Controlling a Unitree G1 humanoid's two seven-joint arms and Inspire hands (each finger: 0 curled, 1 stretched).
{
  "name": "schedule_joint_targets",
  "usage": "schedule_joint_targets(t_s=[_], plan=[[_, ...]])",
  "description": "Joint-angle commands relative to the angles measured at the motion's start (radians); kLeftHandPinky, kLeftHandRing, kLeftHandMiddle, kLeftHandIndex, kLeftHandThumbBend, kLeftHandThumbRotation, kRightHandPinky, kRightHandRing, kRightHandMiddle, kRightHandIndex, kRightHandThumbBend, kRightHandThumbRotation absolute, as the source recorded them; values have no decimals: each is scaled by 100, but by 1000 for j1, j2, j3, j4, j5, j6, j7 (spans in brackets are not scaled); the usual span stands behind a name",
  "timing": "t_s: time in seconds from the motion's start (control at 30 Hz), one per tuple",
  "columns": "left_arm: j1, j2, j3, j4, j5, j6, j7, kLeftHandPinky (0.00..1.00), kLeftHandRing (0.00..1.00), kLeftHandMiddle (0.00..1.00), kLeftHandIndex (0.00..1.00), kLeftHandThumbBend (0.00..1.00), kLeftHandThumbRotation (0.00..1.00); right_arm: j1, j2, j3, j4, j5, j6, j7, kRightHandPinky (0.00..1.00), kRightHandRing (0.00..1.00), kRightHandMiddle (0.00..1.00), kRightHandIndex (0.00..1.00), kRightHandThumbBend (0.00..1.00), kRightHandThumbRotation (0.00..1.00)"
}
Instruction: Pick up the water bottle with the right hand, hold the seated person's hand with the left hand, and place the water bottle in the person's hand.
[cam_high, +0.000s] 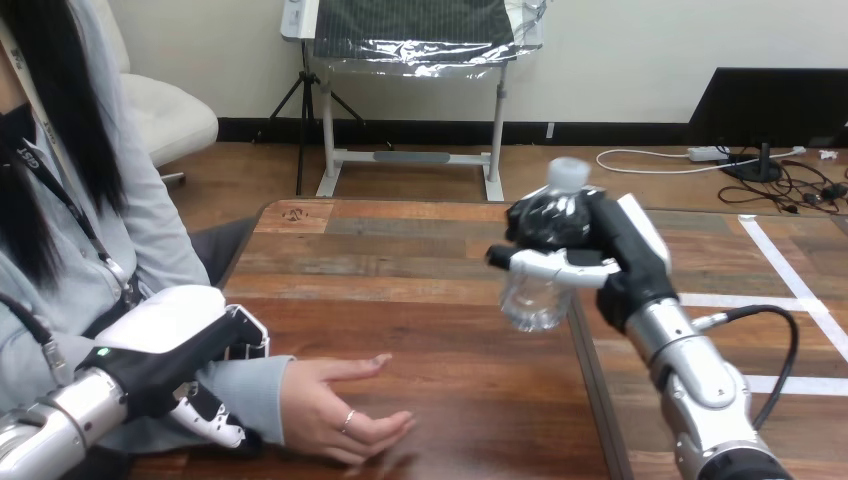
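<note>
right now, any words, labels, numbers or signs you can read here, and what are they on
No text here can be read.
Water bottle, held in the right hand: clear plastic, no legible label.
Small dark mark at the far left corner of the table: too small to read.

The head view looks forward and down from the robot's head, close across the wooden table (400, 260).
</note>
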Motion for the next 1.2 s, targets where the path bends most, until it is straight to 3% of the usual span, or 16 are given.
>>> schedule_joint_targets(t_s=[0.0, 0.37, 0.7, 1.03, 1.17], plan=[[-109, 13, 27, -80, -40, -17, 6, 19, 24, 31, 30, 86, 0, -114, 21, 5, -9, -6, -7, -22, 33, 39, 47, 46, 80, 0], [-154, -1, 21, -102, -52, 11, -42, 19, 24, 30, 29, 85, 0, -110, 48, 24, 0, -35, 5, -39, 32, 38, 46, 46, 83, 0], [-185, -13, 14, -120, -32, 38, -59, 19, 24, 30, 28, 84, 0, -100, 72, 38, 0, -59, -2, -58, 32, 37, 45, 46, 84, 0], [-223, -29, 1, -104, -29, 30, -67, 19, 24, 30, 29, 84, 0, -90, 93, 55, -7, -83, -12, -72, 31, 36, 45, 46, 84, 0], [-237, -38, -3, -99, -30, 32, -68, 19, 24, 30, 28, 84, 0, -84, 104, 55, -13, -71, -17, -51, 31, 36, 45, 46, 84, 0]])
